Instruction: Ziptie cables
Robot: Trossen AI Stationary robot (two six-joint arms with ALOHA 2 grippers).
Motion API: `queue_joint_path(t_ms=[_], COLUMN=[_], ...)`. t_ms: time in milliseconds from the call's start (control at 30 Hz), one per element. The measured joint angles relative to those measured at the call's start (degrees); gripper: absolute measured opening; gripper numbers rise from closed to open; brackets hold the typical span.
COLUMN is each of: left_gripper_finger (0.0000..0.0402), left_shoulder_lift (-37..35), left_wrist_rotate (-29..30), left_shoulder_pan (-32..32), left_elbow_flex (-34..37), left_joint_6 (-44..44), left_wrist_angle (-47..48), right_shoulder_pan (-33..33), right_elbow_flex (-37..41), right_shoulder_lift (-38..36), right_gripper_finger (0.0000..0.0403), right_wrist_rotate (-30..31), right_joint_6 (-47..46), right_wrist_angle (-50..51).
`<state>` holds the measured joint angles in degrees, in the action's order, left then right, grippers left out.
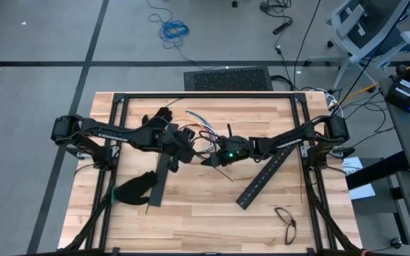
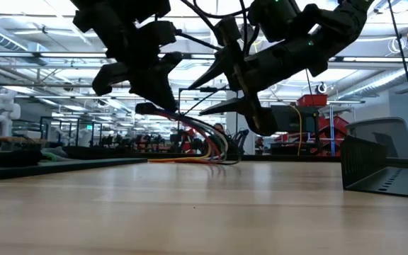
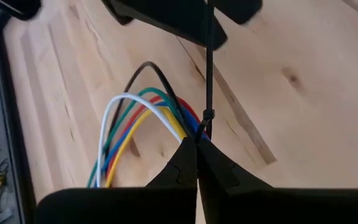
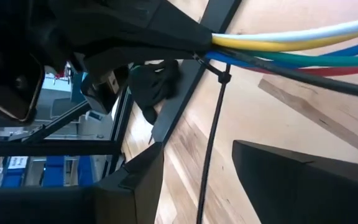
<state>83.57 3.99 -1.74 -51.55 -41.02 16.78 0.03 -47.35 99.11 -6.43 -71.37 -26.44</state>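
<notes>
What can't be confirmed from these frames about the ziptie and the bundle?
- Ziptie tail end: cut off by the right wrist view's bottom edge, between the open right claw's fingers.
- Cables inside the shut left claw: hidden by its fingers.
- Whether the loop is fully tight: too small in the high view, blocked by both arms in the low view.

Left end effector [image 3: 196, 163] clamped, right end effector [image 4: 194, 180] parted.

Open wood along the near table edge [image 1: 191, 227] — passable. Blocked mid-table: left gripper [image 1: 188, 151] pinching cables [image 1: 203, 135], right gripper [image 1: 209, 161] agape beside, slotted bars [image 1: 265, 178], gloves [image 1: 135, 188].
</notes>
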Motion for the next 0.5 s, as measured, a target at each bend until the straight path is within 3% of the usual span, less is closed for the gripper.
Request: queue_joint_path(t_ms=[333,500], left_gripper_finger=[0.0,0.0], left_shoulder_lift=[0.0,-0.02], left_wrist_rotate=[0.0,0.75], left_shoulder_pan=[0.0,0.0], left_elbow_flex=[0.0,0.02], left_joint_6=[-1.2,-3.03], left_wrist_angle=[4.17,3.3], right_shoulder_pan=[0.0,-0.34], right_elbow_flex=[0.0,0.0], right_shoulder_lift=[0.0,0.0], right_gripper_finger=[0.0133,0.0128], right_wrist_rotate=[-1.61,-3.09], right_joint_6=[-0.02,0.21], right_wrist_angle=[-1.05,-1.99])
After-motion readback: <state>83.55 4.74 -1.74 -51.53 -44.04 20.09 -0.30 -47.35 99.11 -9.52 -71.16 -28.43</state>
